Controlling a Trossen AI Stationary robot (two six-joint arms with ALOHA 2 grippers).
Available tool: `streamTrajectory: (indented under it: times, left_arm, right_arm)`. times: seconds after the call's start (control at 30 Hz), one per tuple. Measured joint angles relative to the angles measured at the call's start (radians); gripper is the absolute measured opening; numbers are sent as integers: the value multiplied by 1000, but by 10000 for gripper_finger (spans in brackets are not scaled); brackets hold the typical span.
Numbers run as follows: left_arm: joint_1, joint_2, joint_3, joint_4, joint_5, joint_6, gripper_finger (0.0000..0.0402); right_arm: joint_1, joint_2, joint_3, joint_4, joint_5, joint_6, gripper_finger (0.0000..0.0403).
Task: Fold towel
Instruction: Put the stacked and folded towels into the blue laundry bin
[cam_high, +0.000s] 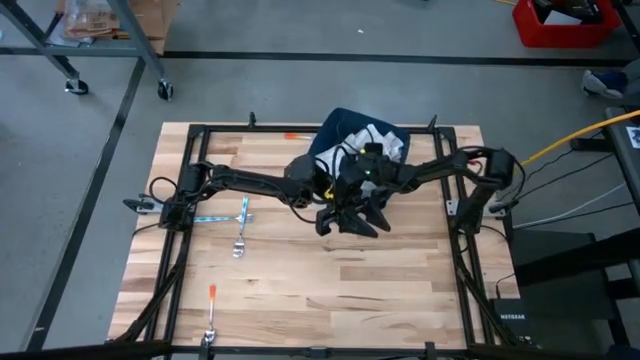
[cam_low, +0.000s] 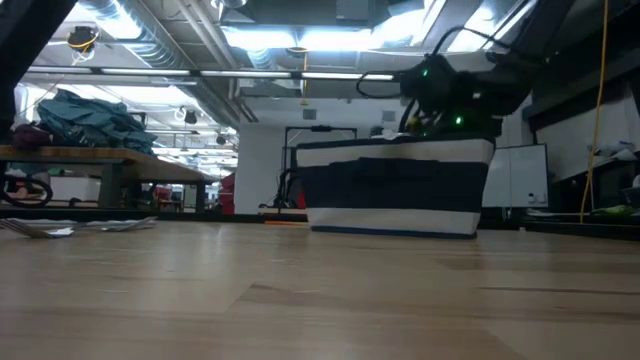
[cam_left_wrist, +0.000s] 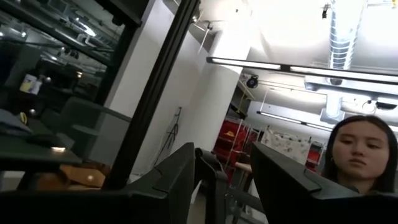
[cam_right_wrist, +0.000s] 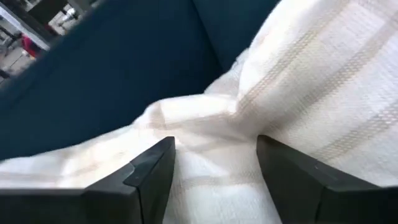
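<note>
A white towel (cam_high: 378, 140) with faint beige stripes lies crumpled inside a dark blue basket (cam_high: 338, 126) at the far middle of the table. The low view shows the basket's blue and white striped wall (cam_low: 395, 190). My right gripper (cam_right_wrist: 214, 155) reaches down into the basket, open, with its fingertips just over a fold of the towel (cam_right_wrist: 298, 81). My left gripper (cam_high: 350, 222) is raised high over the table's middle, open, with nothing between its fingers (cam_left_wrist: 224, 152); it points up into the room. My right gripper's open fingers (cam_right_wrist: 149, 168) slant down from the table's right side onto the white towel's creased middle (cam_right_wrist: 205, 118). Whether the fingertips touch the cloth, I cannot tell. The towel lies slack in the basket.
Forks (cam_high: 240, 238) and a blue-handled utensil (cam_high: 215, 217) lie at the table's left, and an orange-handled tool (cam_high: 211, 300) lies near the front edge. A person (cam_left_wrist: 364, 149) shows beyond the table. Bare wood (cam_high: 330, 290) stretches across the near half.
</note>
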Motion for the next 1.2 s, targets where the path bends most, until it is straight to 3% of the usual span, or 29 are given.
streamTrajectory:
  times: [0.33,0.67,1.0,1.2]
  left_arm:
    - [-5,0,0,2,0,-4,148]
    - [-4,0,0,9,-1,-14,148]
    - [-3,0,0,9,-1,-9,148]
    - [-3,0,0,9,-1,-10,148]
  right_arm:
    - [0,68,0,65,-5,-4,232]
    - [1,-85,-3,199,-73,5,232]
    - [11,-121,-2,176,-373,14,232]
    - [82,-120,-2,52,-389,54,232]
